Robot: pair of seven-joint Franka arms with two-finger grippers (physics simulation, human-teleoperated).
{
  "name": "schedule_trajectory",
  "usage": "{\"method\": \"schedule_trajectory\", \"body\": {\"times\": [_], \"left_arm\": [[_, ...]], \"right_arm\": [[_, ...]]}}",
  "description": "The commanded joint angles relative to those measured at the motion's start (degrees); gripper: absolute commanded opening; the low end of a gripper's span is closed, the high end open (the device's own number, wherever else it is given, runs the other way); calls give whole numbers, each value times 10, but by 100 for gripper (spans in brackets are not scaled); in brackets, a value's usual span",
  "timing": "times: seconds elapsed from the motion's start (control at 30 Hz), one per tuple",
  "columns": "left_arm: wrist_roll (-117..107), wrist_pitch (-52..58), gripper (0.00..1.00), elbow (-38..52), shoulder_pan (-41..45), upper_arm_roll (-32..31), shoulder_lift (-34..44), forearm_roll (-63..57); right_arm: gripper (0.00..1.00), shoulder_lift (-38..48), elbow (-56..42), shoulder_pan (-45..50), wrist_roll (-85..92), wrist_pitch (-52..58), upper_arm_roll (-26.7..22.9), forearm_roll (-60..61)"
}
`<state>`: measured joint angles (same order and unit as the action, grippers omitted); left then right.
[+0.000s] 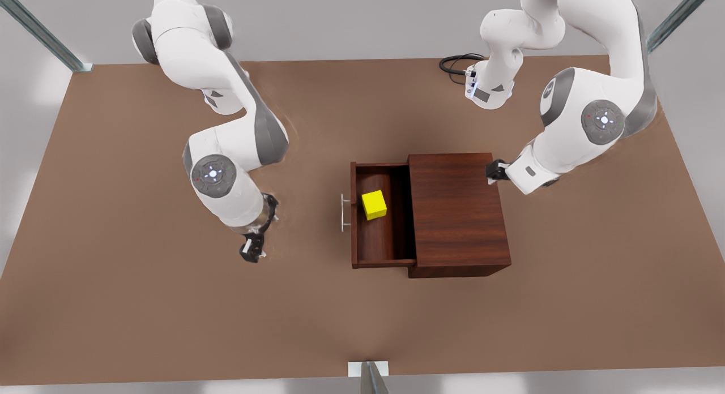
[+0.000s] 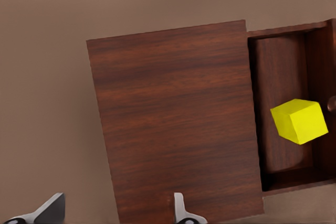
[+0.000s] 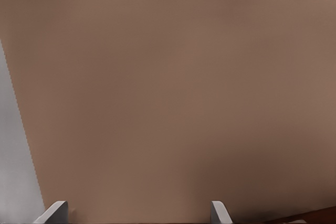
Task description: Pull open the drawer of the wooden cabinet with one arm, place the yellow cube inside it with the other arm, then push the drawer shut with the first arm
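The wooden cabinet [image 1: 456, 213] stands mid-table, and its drawer [image 1: 378, 244] is pulled out toward the front view's left, with the silver handle [image 1: 344, 213] at its front. Inside the open drawer rests the yellow cube [image 1: 374, 204], free of both grippers. My left gripper [image 1: 494, 170] hovers open at the cabinet's back edge, on the front view's right. In the left wrist view it [image 2: 118, 199] looks down on the cabinet top [image 2: 173, 119], the drawer [image 2: 281, 77] and the cube [image 2: 299, 120]. My right gripper [image 1: 252, 251] hangs open over bare table left of the handle, empty [image 3: 137, 205].
The brown table [image 1: 170, 315] stretches wide around the cabinet. A black cable [image 1: 456, 63] lies at the back edge near one arm's base. Metal posts stand at the back corners, and a bracket [image 1: 368, 374] sits at the front edge.
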<state>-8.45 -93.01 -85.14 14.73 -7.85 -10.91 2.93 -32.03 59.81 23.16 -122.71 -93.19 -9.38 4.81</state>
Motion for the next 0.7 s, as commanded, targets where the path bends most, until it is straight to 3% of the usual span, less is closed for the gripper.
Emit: {"method": "schedule_trajectory", "body": {"times": [0.0, 0.07, 0.13, 0.33, 0.5, 0.67], "left_arm": [[-385, -5, 100, 77, 146, -10, -44, -47], [-633, 29, 100, 261, 301, -7, -173, -82], [-801, -37, 100, 352, 369, -4, -263, -115], [-850, -103, 100, 355, 458, -3, -341, -209], [-901, -154, 100, 353, 473, -1, -423, -244], [-890, -261, 100, 355, 473, 63, -462, -244]], "right_arm": [[100, 34, 34, -80, 614, 88, 3, -20], [100, 130, 203, -123, 1038, 7, 2, -63], [100, 195, 312, -152, 1193, -33, -2, -81], [100, 190, 312, -167, 1213, -27, 8, -76], [100, 184, 309, -166, 1209, -28, 12, -76], [100, 184, 307, -162, 1198, -28, 12, -76]]}}
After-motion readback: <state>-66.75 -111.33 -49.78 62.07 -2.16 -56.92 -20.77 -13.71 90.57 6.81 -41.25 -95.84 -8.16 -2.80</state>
